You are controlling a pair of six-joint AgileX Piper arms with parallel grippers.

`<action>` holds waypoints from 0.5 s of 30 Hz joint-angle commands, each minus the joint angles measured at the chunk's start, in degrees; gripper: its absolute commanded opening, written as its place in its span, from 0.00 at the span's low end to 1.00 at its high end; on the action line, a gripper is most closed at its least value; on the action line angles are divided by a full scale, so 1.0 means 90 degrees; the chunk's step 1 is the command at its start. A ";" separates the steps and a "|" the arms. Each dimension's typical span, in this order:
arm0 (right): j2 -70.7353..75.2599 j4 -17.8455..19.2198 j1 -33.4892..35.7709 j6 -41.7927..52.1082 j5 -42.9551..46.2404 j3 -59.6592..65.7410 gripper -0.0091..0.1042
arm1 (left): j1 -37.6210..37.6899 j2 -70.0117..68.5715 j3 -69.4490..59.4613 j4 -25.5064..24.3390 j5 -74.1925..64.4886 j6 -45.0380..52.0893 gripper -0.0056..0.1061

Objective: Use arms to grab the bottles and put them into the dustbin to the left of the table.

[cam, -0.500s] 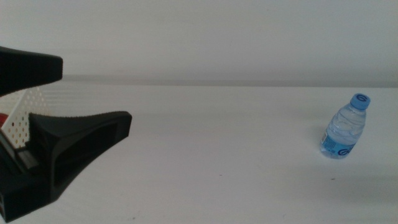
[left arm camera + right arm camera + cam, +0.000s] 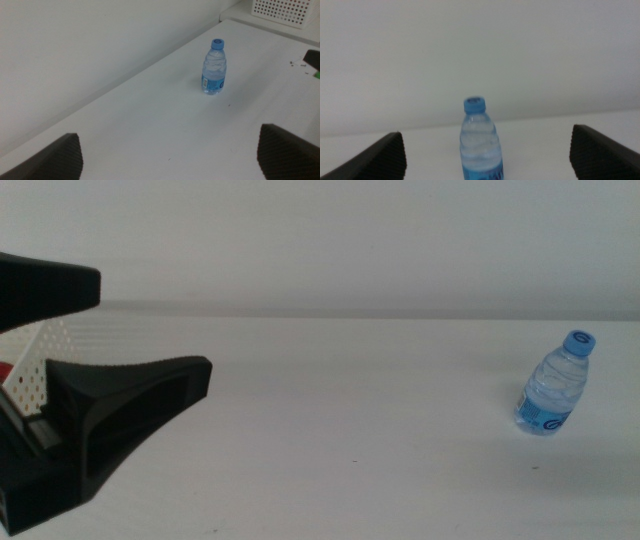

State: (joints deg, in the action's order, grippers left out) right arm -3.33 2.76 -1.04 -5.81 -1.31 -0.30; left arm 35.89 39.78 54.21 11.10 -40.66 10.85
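Observation:
A clear water bottle (image 2: 553, 385) with a blue cap stands upright on the white table (image 2: 350, 430) at the right. My left gripper (image 2: 155, 328) fills the left edge of the middle view, open and holding nothing. Behind it is the white perforated dustbin (image 2: 40, 352), with a patch of red (image 2: 6, 372) showing at it. The left wrist view has the bottle (image 2: 214, 67) far ahead of the open left gripper (image 2: 170, 150). In the right wrist view the bottle (image 2: 481, 145) stands centred ahead of the open right gripper (image 2: 486, 141), apart from its jaws.
A white wall (image 2: 320, 240) runs along the table's far edge. In the left wrist view a white perforated basket (image 2: 285, 10) sits beyond the bottle, and a dark object (image 2: 313, 60) shows at the frame's edge.

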 commanded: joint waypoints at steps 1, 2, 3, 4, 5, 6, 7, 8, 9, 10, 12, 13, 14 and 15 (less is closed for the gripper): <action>-0.0518 -0.0001 -0.0013 0.0000 0.0276 0.0274 0.85 | 0.0040 -0.0017 -0.0032 0.0009 0.0114 -0.0020 0.89; -0.0727 -0.0001 -0.0013 0.0000 0.0333 0.0269 0.85 | 0.0040 -0.0017 -0.0032 0.0009 0.0114 -0.0020 0.89; -0.1001 -0.0001 -0.0013 0.0000 0.0436 0.0269 0.85 | 0.0040 -0.0017 -0.0032 0.0009 0.0114 -0.0036 0.89; -0.1277 -0.0001 -0.0013 0.0028 0.0538 0.0269 0.85 | 0.0040 -0.0017 -0.0032 0.0009 0.0114 -0.0036 0.89; -0.1502 -0.0001 -0.0013 0.0056 0.0604 0.0269 0.85 | 0.0040 -0.0017 -0.0032 0.0009 0.0114 -0.0036 0.89; -0.1780 0.0011 -0.0013 0.0126 0.0721 0.0269 0.85 | 0.0040 -0.0017 -0.0032 0.0009 0.0114 -0.0036 0.89; -0.2058 0.0023 -0.0013 0.0196 0.0833 0.0269 0.85 | 0.0040 -0.0017 -0.0032 0.0009 0.0114 -0.0036 0.89; -0.2334 0.0035 -0.0013 0.0233 0.1000 0.0269 0.85 | 0.0040 -0.0017 -0.0032 0.0009 0.0114 -0.0036 0.89; -0.2594 0.0035 -0.0013 0.0272 0.1197 0.0269 0.85 | 0.0040 -0.0017 -0.0032 0.0009 0.0114 -0.0036 0.89; -0.2847 0.0035 -0.0013 0.0330 0.1409 0.0269 0.85 | 0.0040 -0.0017 -0.0032 0.0009 0.0114 -0.0036 0.89; -0.3261 0.0035 -0.0013 0.0384 0.1794 0.0269 0.85 | 0.0040 -0.0017 -0.0032 0.0009 0.0114 -0.0036 0.89; -0.3471 0.0053 -0.0013 0.0494 0.2022 0.0269 0.85 | 0.0040 -0.0017 -0.0032 0.0009 0.0114 -0.0036 0.89; -0.3631 0.0053 -0.0013 0.0602 0.2170 0.0269 0.85 | 0.0040 -0.0017 -0.0032 0.0009 0.0114 -0.0024 0.89; -0.3815 0.0053 -0.0013 0.0733 0.2333 0.0269 0.85 | 0.0040 -0.0017 -0.0032 0.0009 0.0114 -0.0024 0.89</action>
State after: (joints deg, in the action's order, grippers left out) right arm -35.22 2.76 -1.04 -1.40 15.73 -0.30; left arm 35.89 39.78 54.21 11.10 -40.43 10.85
